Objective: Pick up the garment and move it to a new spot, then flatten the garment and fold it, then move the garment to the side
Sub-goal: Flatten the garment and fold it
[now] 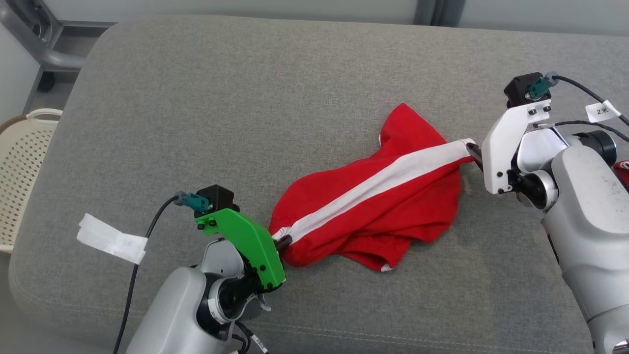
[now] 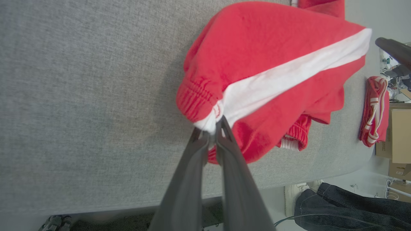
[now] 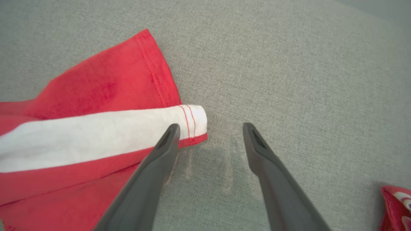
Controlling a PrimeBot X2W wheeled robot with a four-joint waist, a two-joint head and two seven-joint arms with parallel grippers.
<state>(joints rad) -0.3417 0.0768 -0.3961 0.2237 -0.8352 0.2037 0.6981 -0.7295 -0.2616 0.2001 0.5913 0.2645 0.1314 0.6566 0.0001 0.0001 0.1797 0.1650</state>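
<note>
Left gripper (image 2: 210, 128) clamps the garment (image 1: 373, 206) by its waistband; right gripper (image 3: 211, 126) (spread wide) has the hem beside its gap.

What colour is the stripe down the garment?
White, on red fabric. The stripe on the garment shows best in the left wrist view.

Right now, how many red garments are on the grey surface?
2. The striped shorts lie in the middle, one end pinched by the left end effector. A second red garment lies at the edge beside the right arm. More may be hidden behind that arm.
</note>
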